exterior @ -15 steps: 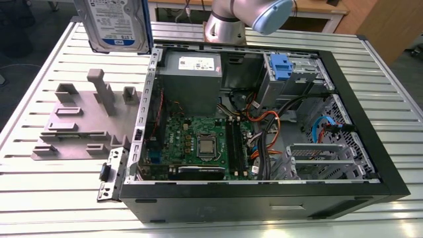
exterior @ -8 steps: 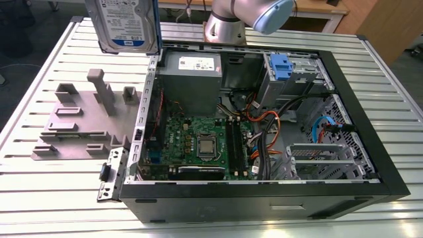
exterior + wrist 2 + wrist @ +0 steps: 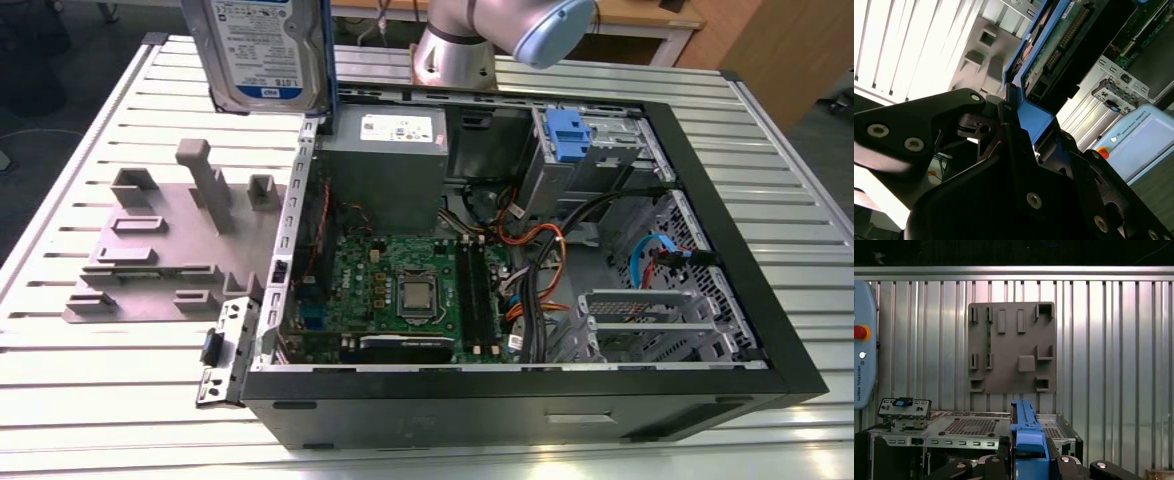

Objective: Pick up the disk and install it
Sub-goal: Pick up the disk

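One disk stands upright in mid-air at the exterior view's far left, above the bench, near the grey slotted stand and the open computer case; in both wrist views the tool pinches its blue carrier rail.

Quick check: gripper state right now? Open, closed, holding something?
Gripper: closed, holding the disk by its blue-railed edge.
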Robot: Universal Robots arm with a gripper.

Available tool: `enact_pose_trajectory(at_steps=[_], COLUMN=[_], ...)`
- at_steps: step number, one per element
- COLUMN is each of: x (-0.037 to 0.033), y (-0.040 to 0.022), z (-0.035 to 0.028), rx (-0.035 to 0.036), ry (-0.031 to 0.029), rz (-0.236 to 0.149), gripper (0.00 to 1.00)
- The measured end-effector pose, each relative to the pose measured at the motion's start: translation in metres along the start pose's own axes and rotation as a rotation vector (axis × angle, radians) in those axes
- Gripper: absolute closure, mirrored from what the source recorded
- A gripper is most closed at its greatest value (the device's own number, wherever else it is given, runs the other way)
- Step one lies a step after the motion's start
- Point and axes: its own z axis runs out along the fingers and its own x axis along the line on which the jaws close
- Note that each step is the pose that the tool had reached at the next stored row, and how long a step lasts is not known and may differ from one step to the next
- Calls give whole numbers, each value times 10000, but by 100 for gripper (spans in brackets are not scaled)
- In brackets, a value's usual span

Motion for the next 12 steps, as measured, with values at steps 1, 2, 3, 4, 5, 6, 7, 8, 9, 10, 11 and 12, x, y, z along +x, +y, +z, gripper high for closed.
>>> enact_pose_trajectory(at_steps=[1,2,3,4,5,6,7,8,9,10,11,12], x=[28,60,92,122,148,169,179,188,193,196,198,199], y=[-4,-7,-9,-11,-15,-23,-41,-63,-86,-115,-147,-180], z=[2,3,5,7,9,11,13,13,13,14,15,15], rx=[1,-1,-1,0,1,0,1,0,-1,-1,0,0], ry=[-1,1,1,0,0,0,-1,0,0,1,0,0], rz=[0,1,2,1,0,0,0,1,1,2,1,0], gripper=[64,64,64,64,64,64,64,64,64,64,64,64])
